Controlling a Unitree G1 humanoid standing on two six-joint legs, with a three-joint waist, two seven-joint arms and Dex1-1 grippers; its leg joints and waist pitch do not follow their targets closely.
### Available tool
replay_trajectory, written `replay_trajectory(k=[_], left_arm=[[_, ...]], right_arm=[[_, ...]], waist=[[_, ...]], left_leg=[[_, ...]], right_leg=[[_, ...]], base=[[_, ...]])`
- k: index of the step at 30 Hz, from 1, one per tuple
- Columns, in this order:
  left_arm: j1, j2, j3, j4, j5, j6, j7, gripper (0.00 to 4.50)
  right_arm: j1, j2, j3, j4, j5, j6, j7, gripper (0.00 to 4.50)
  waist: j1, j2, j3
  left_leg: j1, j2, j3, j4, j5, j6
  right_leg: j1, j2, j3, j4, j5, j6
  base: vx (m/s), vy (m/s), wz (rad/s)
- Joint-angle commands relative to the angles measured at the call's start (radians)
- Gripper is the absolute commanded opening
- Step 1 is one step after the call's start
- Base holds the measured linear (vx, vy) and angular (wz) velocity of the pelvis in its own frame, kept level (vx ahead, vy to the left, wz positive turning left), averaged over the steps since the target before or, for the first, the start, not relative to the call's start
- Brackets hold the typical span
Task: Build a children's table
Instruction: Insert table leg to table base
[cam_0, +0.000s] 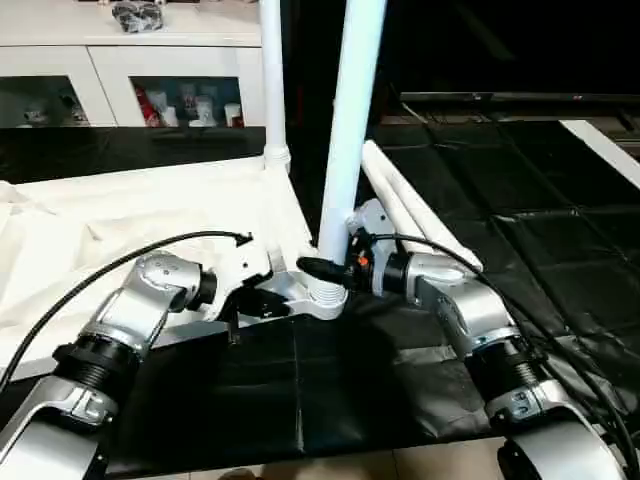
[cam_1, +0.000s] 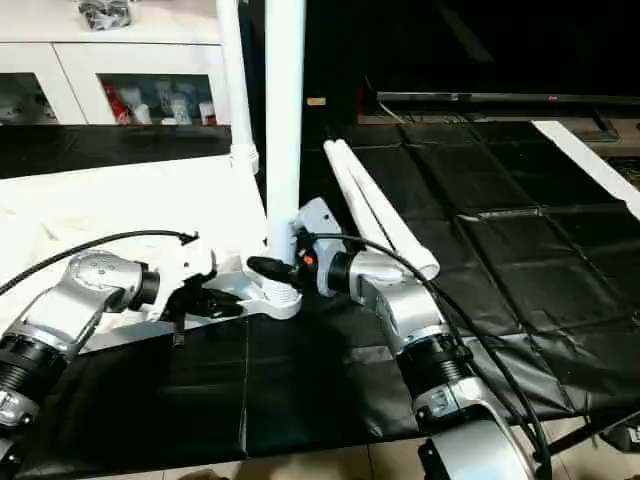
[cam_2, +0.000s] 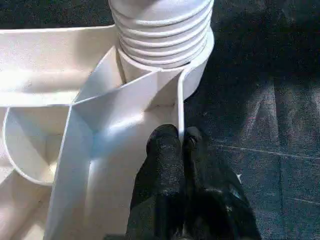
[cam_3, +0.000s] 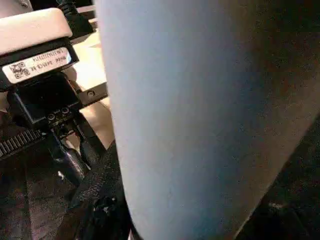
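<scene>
The children's table top (cam_0: 120, 220) lies upside down on a black mat, ribs facing up. One white leg (cam_0: 272, 90) stands upright in the far corner socket. A second leg (cam_0: 352, 120) stands in the near corner socket (cam_0: 325, 298), and its ribbed base (cam_2: 162, 30) shows close up. My left gripper (cam_2: 181, 137) is shut on the thin rim wall (cam_2: 179, 100) of the top, just beside that socket. From the other side, my right gripper (cam_0: 325, 268) is shut on the near leg low down, and the leg (cam_3: 200, 115) fills its wrist view.
Two loose white legs (cam_0: 415, 215) lie side by side on the mat (cam_0: 540, 260) behind my right arm. A white glass-door cabinet (cam_0: 130, 70) stands at the back left. A white board (cam_0: 600, 145) lies at the far right.
</scene>
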Motion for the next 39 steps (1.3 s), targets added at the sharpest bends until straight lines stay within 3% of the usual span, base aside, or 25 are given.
replay_trajectory(k=[1,2,3,4,6,7,8,12,14,16,17,19,22,28,32,33,34,35,36,37,38,39], left_arm=[[-0.017,0.008,-0.01,0.004,0.028,-0.004,0.001,0.0],[-0.017,0.009,-0.009,0.003,0.028,-0.004,-0.001,0.0],[-0.017,0.01,-0.009,0.001,0.028,-0.003,-0.003,0.0],[-0.018,0.01,-0.009,0.0,0.027,-0.002,-0.004,0.0],[-0.02,0.01,-0.008,-0.001,0.026,0.001,-0.005,0.0],[-0.021,0.01,-0.006,-0.001,0.025,0.003,-0.005,0.0],[-0.021,0.011,-0.006,-0.001,0.024,0.003,-0.005,0.0],[-0.027,0.009,0.015,0.005,0.006,0.026,0.0,0.0],[-0.032,0.008,0.025,0.01,-0.002,0.037,0.002,0.0],[-0.035,0.009,0.029,0.012,-0.004,0.041,0.001,0.0],[-0.04,0.012,0.033,0.017,-0.005,0.045,0.002,0.0],[-0.049,0.013,0.042,0.03,-0.007,0.05,0.012,0.0],[-0.065,0.012,0.05,0.061,0.001,0.046,0.036,0.0],[-0.07,0.01,0.054,0.073,0.004,0.044,0.061,0.0],[-0.068,0.008,0.053,0.076,0.007,0.04,0.07,0.0],[-0.066,0.006,0.051,0.077,0.01,0.037,0.074,0.0],[-0.064,0.006,0.049,0.077,0.015,0.031,0.077,0.0],[-0.061,0.006,0.047,0.076,0.019,0.027,0.08,0.0],[-0.06,0.006,0.046,0.076,0.021,0.024,0.081,0.0],[-0.057,0.008,0.044,0.072,0.023,0.022,0.083,0.0],[-0.053,0.009,0.044,0.068,0.024,0.021,0.084,0.0],[-0.049,0.011,0.043,0.062,0.026,0.021,0.085,0.0]], right_arm=[[0.012,-0.001,0.017,0.041,-0.017,0.01,0.008,1.92],[0.009,0.002,0.008,0.048,-0.013,0.007,0.003,1.92],[0.006,0.008,-0.007,0.059,-0.005,0.004,-0.004,1.92],[0.004,0.011,-0.017,0.066,0.002,0.003,-0.008,1.92],[0.004,0.019,-0.044,0.076,0.022,0.006,-0.01,1.92],[0.007,0.021,-0.05,0.076,0.027,0.006,-0.008,1.92],[0.008,0.021,-0.054,0.076,0.03,0.006,-0.006,1.92],[0.044,0.033,-0.095,0.071,0.073,0.002,-0.012,1.92],[0.072,0.042,-0.117,0.068,0.091,-0.008,-0.018,1.92],[0.088,0.047,-0.126,0.065,0.096,-0.017,-0.02,1.92],[0.113,0.054,-0.134,0.057,0.1,-0.035,-0.024,1.92],[0.143,0.064,-0.145,0.042,0.107,-0.058,-0.032,1.92],[0.208,0.071,-0.141,0.003,0.091,-0.124,-0.052,1.92],[0.286,0.052,-0.095,-0.058,0.035,-0.196,-0.057,1.92],[0.297,0.02,-0.045,-0.071,-0.024,-0.222,-0.055,1.92],[0.293,0.007,-0.023,-0.069,-0.043,-0.227,-0.047,1.92],[0.285,0.0,-0.008,-0.066,-0.054,-0.225,-0.037,1.92],[0.274,-0.005,0.002,-0.061,-0.058,-0.217,-0.028,1.92],[0.269,-0.006,0.006,-0.059,-0.059,-0.212,-0.022,1.92],[0.255,-0.011,0.018,-0.05,-0.065,-0.208,-0.003,1.92],[0.246,-0.013,0.025,-0.042,-0.07,-0.208,0.009,1.92],[0.232,-0.015,0.035,-0.03,-0.078,-0.209,0.025,1.92]], waist=[[0.001,0.004,-0.064],[0.001,0.004,-0.065],[0.003,0.012,-0.065],[0.0,0.008,-0.064],[0.001,0.012,-0.064],[0.0,0.01,-0.064],[0.003,0.023,-0.064],[0.004,0.028,-0.067],[0.006,0.037,-0.068],[0.006,0.034,-0.069],[0.01,0.056,-0.069],[0.009,0.049,-0.07],[0.011,0.055,-0.067],[0.02,0.057,-0.064],[0.023,0.059,-0.064],[0.02,0.03,-0.063],[0.026,0.046,-0.063],[0.024,0.032,-0.061],[0.026,0.035,-0.062],[0.024,0.018,-0.062],[0.027,0.024,-0.061],[0.027,0.021,-0.061]], left_leg=[[0.017,0.037,-0.013,-0.076,-0.263,-0.024],[0.017,0.037,-0.013,-0.076,-0.265,-0.024],[0.017,0.037,-0.014,-0.076,-0.268,-0.027],[0.017,0.037,-0.014,-0.078,-0.276,-0.029],[0.018,0.037,-0.015,-0.078,-0.289,-0.032],[0.019,0.037,-0.015,-0.079,-0.295,-0.031],[0.02,0.037,-0.018,-0.078,-0.3,-0.035],[0.02,0.037,-0.018,-0.079,-0.313,-0.04],[0.019,0.036,-0.019,-0.079,-0.314,-0.04],[0.018,0.036,-0.018,-0.079,-0.307,-0.038],[0.019,0.036,-0.019,-0.078,-0.319,-0.041],[0.019,0.035,-0.018,-0.079,-0.329,-0.039],[0.018,0.033,-0.019,-0.078,-0.333,-0.033],[0.018,0.036,-0.021,-0.082,-0.339,-0.028],[0.019,0.038,-0.021,-0.084,-0.344,-0.029],[0.018,0.037,-0.017,-0.086,-0.338,-0.025],[0.018,0.036,-0.019,-0.084,-0.326,-0.023],[0.017,0.037,-0.017,-0.084,-0.322,-0.018],[0.018,0.037,-0.018,-0.084,-0.316,-0.015],[0.016,0.037,-0.016,-0.084,-0.306,-0.01],[0.014,0.037,-0.018,-0.083,-0.295,-0.008],[0.015,0.037,-0.016,-0.084,-0.292,-0.006]], right_leg=[[0.042,-0.086,0.055,-0.086,-0.319,-0.163],[0.042,-0.087,0.055,-0.087,-0.322,-0.163],[0.041,-0.088,0.055,-0.086,-0.325,-0.163],[0.041,-0.086,0.054,-0.088,-0.327,-0.164],[0.041,-0.087,0.054,-0.088,-0.337,-0.165],[0.041,-0.087,0.054,-0.089,-0.339,-0.167],[0.04,-0.088,0.054,-0.088,-0.337,-0.169],[0.043,-0.085,0.053,-0.086,-0.29,-0.186],[0.045,-0.085,0.052,-0.084,-0.263,-0.197],[0.046,-0.083,0.051,-0.082,-0.229,-0.21],[0.044,-0.083,0.05,-0.082,-0.225,-0.213],[0.047,-0.082,0.049,-0.084,-0.22,-0.214],[0.046,-0.085,0.049,-0.088,-0.257,-0.211],[0.042,-0.087,0.051,-0.096,-0.345,-0.177],[0.04,-0.085,0.051,-0.095,-0.326,-0.18],[0.042,-0.082,0.051,-0.098,-0.328,-0.177],[0.041,-0.087,0.052,-0.093,-0.341,-0.176],[0.042,-0.087,0.053,-0.098,-0.35,-0.17],[0.041,-0.089,0.054,-0.096,-0.362,-0.167],[0.042,-0.089,0.054,-0.098,-0.367,-0.161],[0.043,-0.091,0.055,-0.094,-0.367,-0.16],[0.041,-0.091,0.055,-0.096,-0.372,-0.157]], base=[[0.0,0.0,0.0],[0.0,0.0,0.0],[0.0,0.0,0.0],[0.0,0.0,0.0],[0.0,0.0,0.0],[0.0,0.0,0.0],[0.0,0.0,0.0],[0.0,0.0,0.0],[0.0,0.0,0.0],[0.0,0.0,0.0],[0.0,0.0,0.0],[0.0,0.0,0.0],[0.0,0.0,0.0],[0.0,0.0,0.0],[0.0,0.0,0.0],[0.0,0.0,0.0],[0.0,0.0,0.0],[0.0,0.0,0.0],[0.0,0.0,0.0],[0.0,0.0,0.0],[0.0,0.0,0.0],[0.0,0.0,0.0]])
